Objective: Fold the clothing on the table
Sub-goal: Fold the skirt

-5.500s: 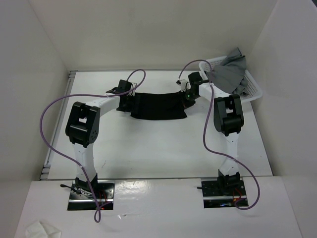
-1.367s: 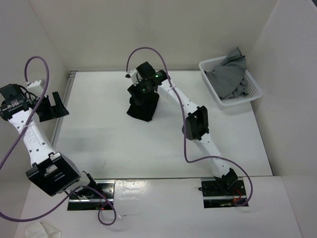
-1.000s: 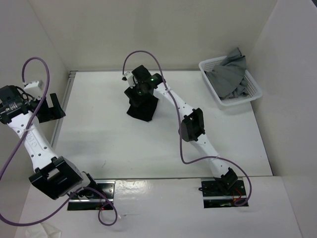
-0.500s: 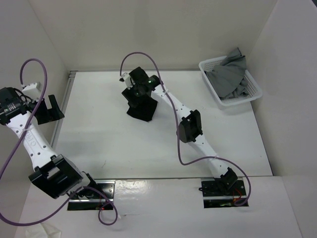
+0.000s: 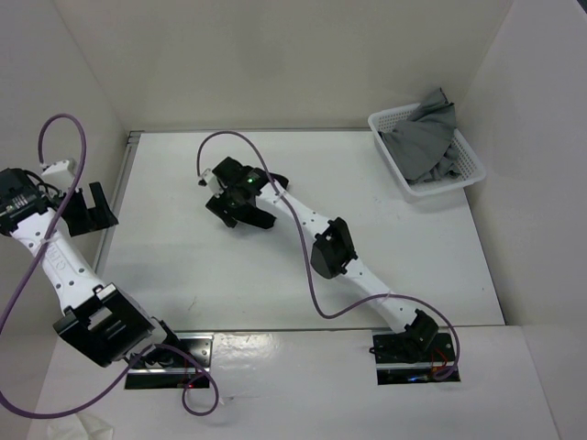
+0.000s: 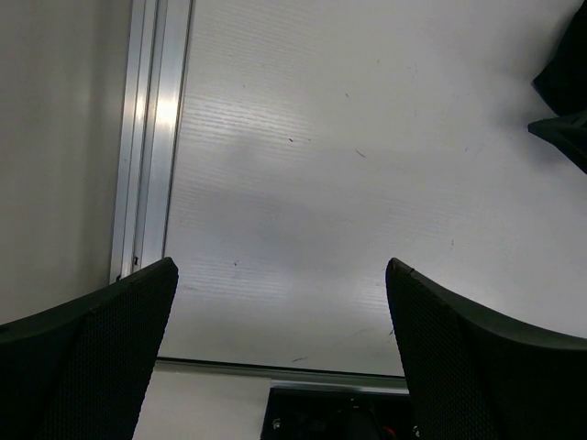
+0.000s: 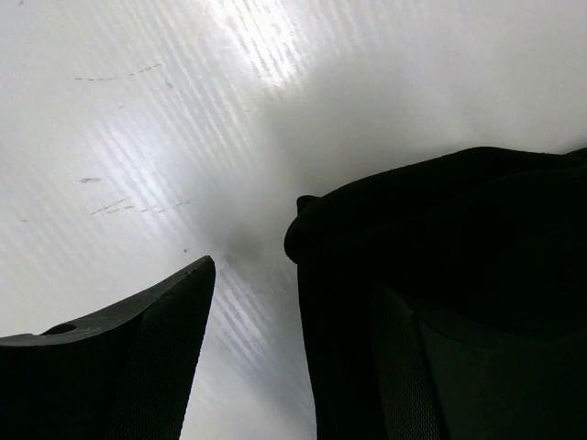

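The black clothing lies bunched into a small pile on the white table, left of centre and mostly under my right gripper. In the right wrist view the clothing rests against the right finger. The left finger stands apart from it, with bare table showing in the gap. My right gripper is open. My left gripper hangs open and empty at the table's far left edge. Between the left gripper fingers the tabletop, its front edge and part of a black arm base show.
A white basket holding grey garments stands at the back right corner. A metal rail runs along the table's left edge. White walls close in the left, back and right sides. A dark shape shows at the left wrist view's right edge.
My right gripper has swung left and slightly nearer, and the black pile has slid left with it. The left arm has swung out to the far left and risen.
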You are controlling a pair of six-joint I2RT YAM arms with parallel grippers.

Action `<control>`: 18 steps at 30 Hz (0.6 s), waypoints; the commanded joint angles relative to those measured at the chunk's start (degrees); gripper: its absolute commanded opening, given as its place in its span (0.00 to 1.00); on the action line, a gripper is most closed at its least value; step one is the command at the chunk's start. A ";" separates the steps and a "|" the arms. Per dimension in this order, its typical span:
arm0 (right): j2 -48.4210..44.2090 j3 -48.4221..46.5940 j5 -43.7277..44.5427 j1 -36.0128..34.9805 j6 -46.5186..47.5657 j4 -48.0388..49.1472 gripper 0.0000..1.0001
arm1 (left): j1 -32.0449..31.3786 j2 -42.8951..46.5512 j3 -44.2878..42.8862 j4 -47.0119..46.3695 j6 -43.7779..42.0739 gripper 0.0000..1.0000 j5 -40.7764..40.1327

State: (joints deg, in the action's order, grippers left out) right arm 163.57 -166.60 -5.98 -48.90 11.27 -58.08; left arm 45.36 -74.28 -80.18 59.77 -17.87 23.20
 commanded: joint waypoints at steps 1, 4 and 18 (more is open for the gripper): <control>-0.08 -1.63 -0.35 -0.58 -0.98 1.31 0.70 | 0.78 0.36 0.11 0.52 -1.73 1.00 0.97; -4.12 0.75 1.32 -0.58 -0.37 1.31 0.71 | 1.30 0.36 -1.02 1.22 -2.26 1.00 1.58; -53.40 38.12 10.45 13.37 0.69 10.07 0.85 | 1.83 1.24 -9.19 8.25 -3.23 1.00 7.82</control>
State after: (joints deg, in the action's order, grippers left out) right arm 123.83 -136.84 0.73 -39.86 11.66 -54.19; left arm 46.81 -74.56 -86.59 65.65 -19.79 27.03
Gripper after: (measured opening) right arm 0.839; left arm 1.000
